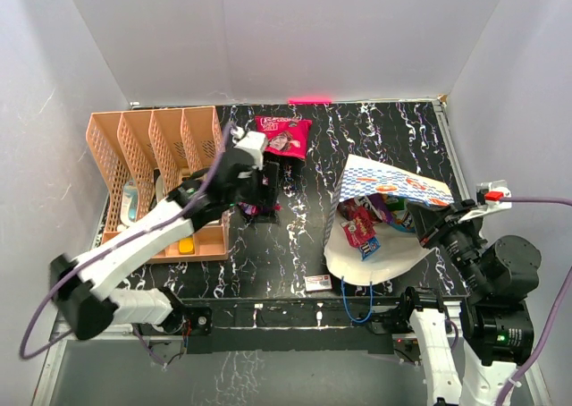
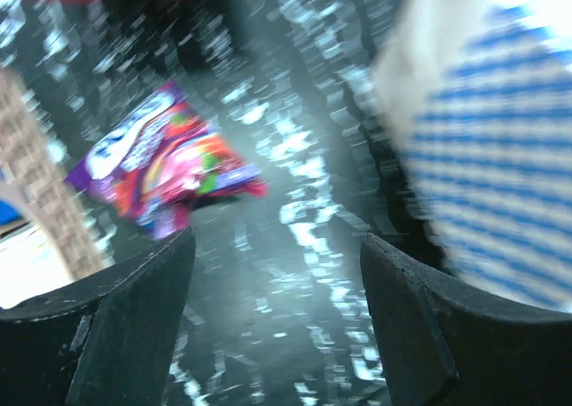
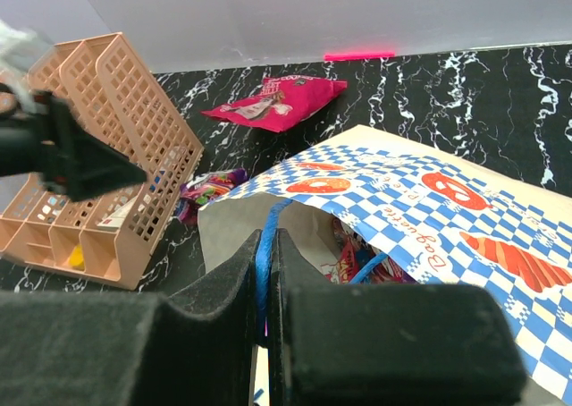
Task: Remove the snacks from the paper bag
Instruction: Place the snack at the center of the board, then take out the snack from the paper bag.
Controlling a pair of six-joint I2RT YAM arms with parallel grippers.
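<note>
The blue-and-white checkered paper bag [image 1: 386, 184] lies on its side at the right, mouth facing the front, with several snacks [image 1: 362, 227] showing inside. My right gripper [image 3: 265, 272] is shut on the bag's blue cord handle [image 3: 268, 223] and holds the mouth open; packets [image 3: 353, 256] show inside the bag [image 3: 429, 209]. A magenta packet [image 1: 281, 136] lies at the back of the table. A purple-pink packet [image 2: 170, 160] lies on the table just ahead of my left gripper [image 2: 277, 272], which is open and empty above the table. The bag's checkered side [image 2: 500, 156] is to its right.
A peach-orange divider rack [image 1: 152, 156] stands at the left, right beside the left arm, and shows in the right wrist view [image 3: 107, 147]. A small white flat box [image 1: 318, 283] lies near the table's front edge. Grey walls close in the table on three sides.
</note>
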